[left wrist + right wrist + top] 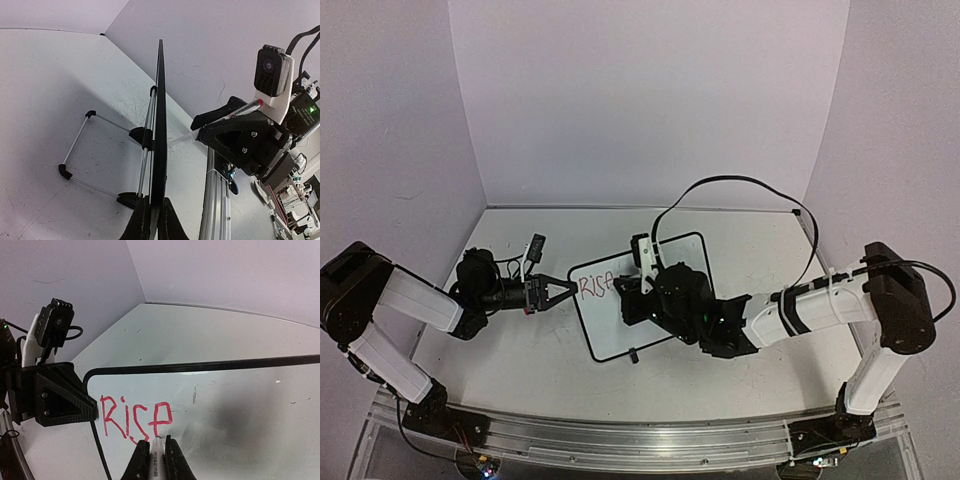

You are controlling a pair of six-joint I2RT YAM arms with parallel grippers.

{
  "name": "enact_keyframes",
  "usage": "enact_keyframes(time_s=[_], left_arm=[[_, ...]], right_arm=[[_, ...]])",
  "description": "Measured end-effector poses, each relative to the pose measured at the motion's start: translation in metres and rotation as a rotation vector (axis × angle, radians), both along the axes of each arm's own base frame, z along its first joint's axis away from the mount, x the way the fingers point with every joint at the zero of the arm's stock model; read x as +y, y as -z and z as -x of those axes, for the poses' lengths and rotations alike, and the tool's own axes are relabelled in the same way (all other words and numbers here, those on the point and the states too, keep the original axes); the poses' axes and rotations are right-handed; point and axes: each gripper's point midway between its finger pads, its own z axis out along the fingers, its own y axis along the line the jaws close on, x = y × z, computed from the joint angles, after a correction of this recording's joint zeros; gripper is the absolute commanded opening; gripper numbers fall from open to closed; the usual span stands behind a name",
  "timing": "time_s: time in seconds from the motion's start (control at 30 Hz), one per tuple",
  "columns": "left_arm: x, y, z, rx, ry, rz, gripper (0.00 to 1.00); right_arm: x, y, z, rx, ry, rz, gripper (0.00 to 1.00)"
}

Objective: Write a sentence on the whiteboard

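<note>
With left gripper (552,291) clamped on whiteboard (610,328) 9 o'clock edge and right gripper (155,446) clenched on red marker (156,463), press lightly, extend sentence (135,417) past "Rise" toward 3 o'clock, board steady.

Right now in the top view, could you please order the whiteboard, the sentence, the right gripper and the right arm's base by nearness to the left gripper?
1. Whiteboard: left edge clamped in the left gripper.
2. Sentence: just right of that edge.
3. Right gripper: mid-board.
4. Right arm's base: table's near-right corner.
</note>
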Motion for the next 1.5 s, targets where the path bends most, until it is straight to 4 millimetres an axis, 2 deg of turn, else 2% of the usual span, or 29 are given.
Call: enact_keyframes(time_s=[0.27,0.57,0.67,0.83,0.9,0.97,1.13,1.2,1.5], left_arm=[[0.000,0.000,-0.001,0.000,-0.003,-0.001,0.00],[0.000,0.000,0.000,0.000,-0.001,0.000,0.00],[0.000,0.000,0.000,-0.002,0.001,0.000,0.00],[0.000,0.000,0.000,-0.002,0.002,0.001,0.00],[0.000,0.000,0.000,-0.001,0.003,0.001,0.00],[0.000,-0.001,0.001,-0.001,0.005,0.001,0.00],[0.000,-0.002,0.002,-0.005,0.008,0.003,0.00],[0.000,-0.003,0.002,-0.007,0.008,0.004,0.00],[0.000,-0.003,0.002,-0.007,0.009,0.005,0.00]], right_arm=[[-0.004,0.005,0.002,0.004,0.008,0.009,0.00],[-0.012,-0.001,-0.002,-0.022,0.042,0.032,0.00],[-0.017,-0.017,0.004,-0.038,0.010,0.014,0.00],[-0.032,-0.072,0.014,-0.090,-0.047,-0.100,0.00],[-0.031,-0.080,0.012,-0.105,-0.056,-0.119,0.00],[-0.026,-0.070,0.009,-0.098,-0.066,-0.100,0.00],[-0.015,-0.024,0.005,-0.053,-0.081,-0.002,0.00],[-0.014,-0.012,0.004,-0.037,-0.080,0.029,0.00],[-0.015,-0.012,-0.001,-0.037,-0.050,0.043,0.00]])
